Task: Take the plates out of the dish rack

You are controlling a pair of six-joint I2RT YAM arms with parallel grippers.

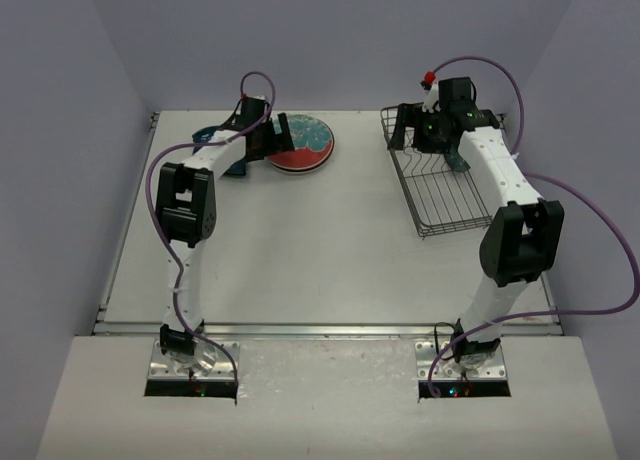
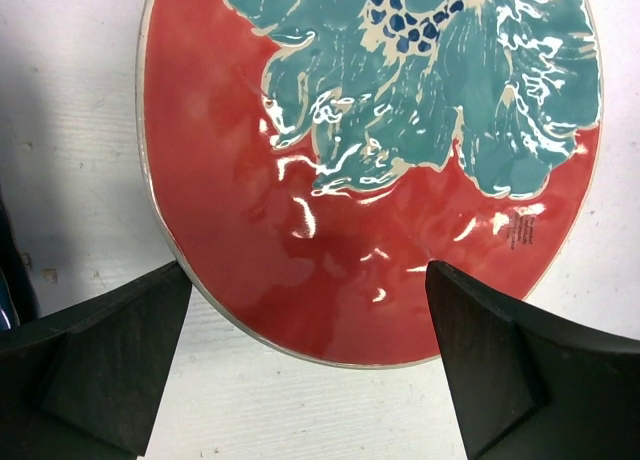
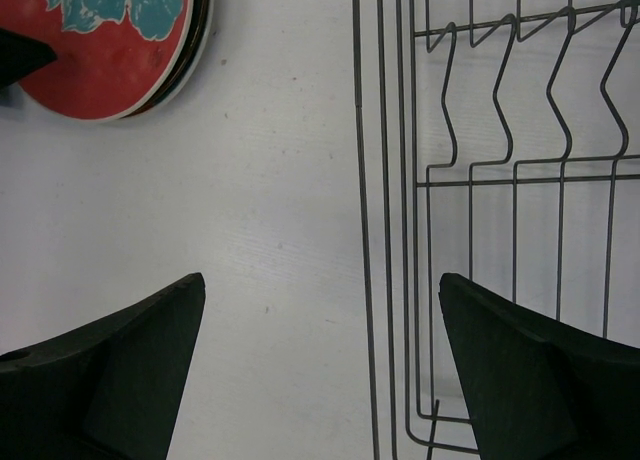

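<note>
The rack (image 1: 440,195) stands along the right edge, reaching toward the far right corner. The right gripper (image 3: 322,280) hangs over the rack's far left rim, jaws wide apart, holding nothing. Near the far edge, left of centre, the red plate (image 1: 303,143), with a teal pattern, lies flat on top of darker plates (image 3: 205,15). The left gripper (image 2: 308,270) hangs over the red plate's rim, jaws wide apart, holding nothing.
</note>
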